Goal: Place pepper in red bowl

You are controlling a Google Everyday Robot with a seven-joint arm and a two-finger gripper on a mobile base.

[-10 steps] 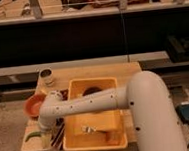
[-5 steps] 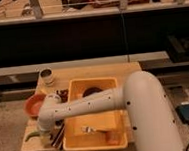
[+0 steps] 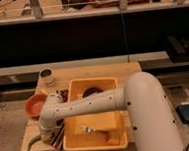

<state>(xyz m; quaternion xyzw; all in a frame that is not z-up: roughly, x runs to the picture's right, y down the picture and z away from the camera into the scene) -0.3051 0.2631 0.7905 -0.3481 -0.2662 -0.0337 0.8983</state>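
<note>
Item: pepper point(image 3: 33, 142). Slender, green, slightly curved. It lies on the front left corner of the worktop point(image 3: 88, 73), close to the front edge, with one end pointing toward the corner and the other toward the tool.

Item: tool point(image 3: 52, 136). It is lowered to the worktop at the front left, between the pepper and the left wall of the yellow tub point(image 3: 94, 143). The pepper's nearer end reaches right up to the tool's left side; whether the two touch cannot be told. Whether the tool is clenched or released cannot be told either.

Item: arm point(image 3: 91, 104). White and thick. It crosses from the right over the yellow tub and bends down to the tool.

Item: red bowl point(image 3: 34, 107). Round, shallow, orange-red. It stands on the left side of the worktop, behind the pepper and the tool and apart from both. The pepper is outside it.

Item: yellow tub. Large and rectangular, filling the middle and front of the worktop just right of the tool. A black bowl point(image 3: 92, 93) sits in its rear part, and an orange piece point(image 3: 112, 137) sits near its front wall.

Item: tin point(image 3: 47, 76). Small, round, upright, at the rear left of the worktop, behind the red bowl.
</note>
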